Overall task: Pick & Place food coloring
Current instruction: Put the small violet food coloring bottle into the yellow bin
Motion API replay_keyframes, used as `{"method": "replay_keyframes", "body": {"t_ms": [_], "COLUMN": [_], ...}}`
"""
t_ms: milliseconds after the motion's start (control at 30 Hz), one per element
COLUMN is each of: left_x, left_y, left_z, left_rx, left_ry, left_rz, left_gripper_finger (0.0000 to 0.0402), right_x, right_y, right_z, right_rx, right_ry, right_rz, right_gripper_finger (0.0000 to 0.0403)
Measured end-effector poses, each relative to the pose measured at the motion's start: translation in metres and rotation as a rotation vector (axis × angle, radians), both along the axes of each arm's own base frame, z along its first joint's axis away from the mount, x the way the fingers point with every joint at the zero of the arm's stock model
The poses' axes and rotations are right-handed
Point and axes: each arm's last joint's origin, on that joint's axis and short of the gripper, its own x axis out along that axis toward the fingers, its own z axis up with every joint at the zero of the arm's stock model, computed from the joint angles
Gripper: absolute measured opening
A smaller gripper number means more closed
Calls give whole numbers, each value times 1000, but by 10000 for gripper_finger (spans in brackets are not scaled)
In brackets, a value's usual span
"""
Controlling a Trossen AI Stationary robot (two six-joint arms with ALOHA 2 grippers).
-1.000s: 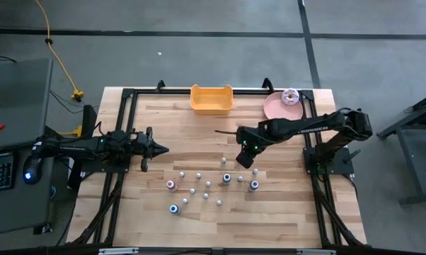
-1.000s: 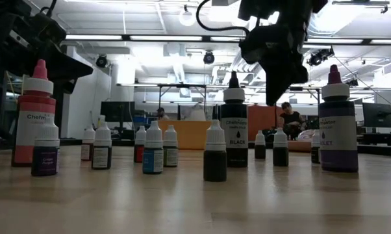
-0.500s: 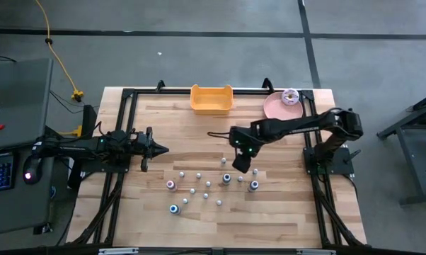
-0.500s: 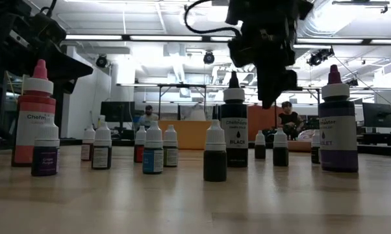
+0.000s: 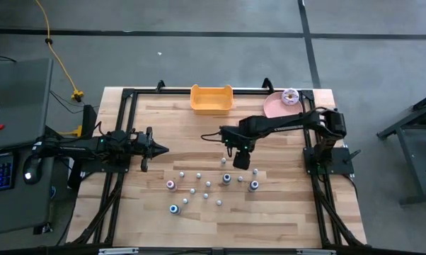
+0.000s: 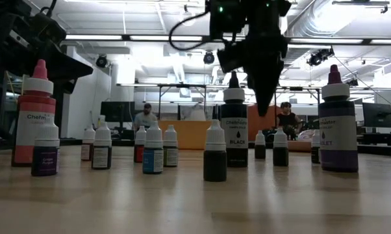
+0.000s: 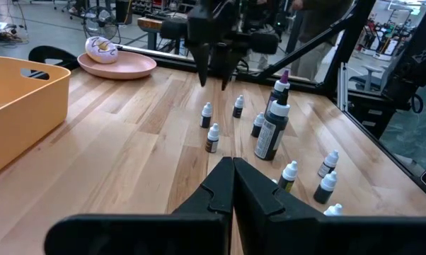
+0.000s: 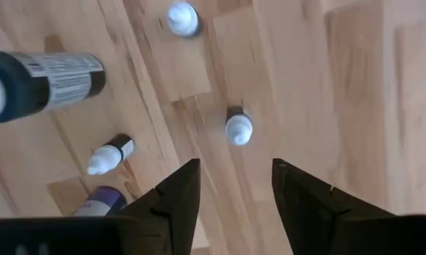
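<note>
Several tiny food coloring bottles (image 5: pixel 208 184) stand upright on their bases on the wooden table, among them a taller black one (image 6: pixel 234 130) and a violet one (image 6: pixel 338 123). My right gripper (image 8: pixel 231 185) hangs above the right part of the group, pointing down, open, with nothing between its fingers. A white-capped bottle (image 8: pixel 238 127) stands on the table below it, just beyond the gap. In the high view my right gripper (image 5: pixel 239 156) is right of the table's middle. My left gripper (image 5: pixel 163 149) waits shut at the table's left side.
A yellow bin (image 5: pixel 211 99) stands at the far edge, and a pink plate (image 5: pixel 275 108) with a donut stands at the far right. Bare wood lies between the bin and the bottles. People sit in the room beyond the table.
My right gripper has gone toward the table's left edge, sinking slightly, and has rolled about its own downward axis. It now hangs nearer the black bottle. No bottle has moved.
</note>
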Motion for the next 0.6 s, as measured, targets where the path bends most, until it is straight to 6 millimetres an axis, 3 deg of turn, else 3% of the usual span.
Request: {"method": "replay_keyframes", "body": {"t_ms": [267, 600], "left_x": [0, 0], "left_y": [0, 0], "left_z": [0, 0], "left_rx": [0, 0], "left_ry": [0, 0], "left_rz": [0, -1], "left_gripper_finger": [1, 1], "right_x": [-1, 1], "right_y": [-1, -9], "right_z": [-13, -16], "right_rx": [60, -2], "right_ry": [5, 10], "right_rz": [-180, -482], "right_gripper_finger": [166, 166]}}
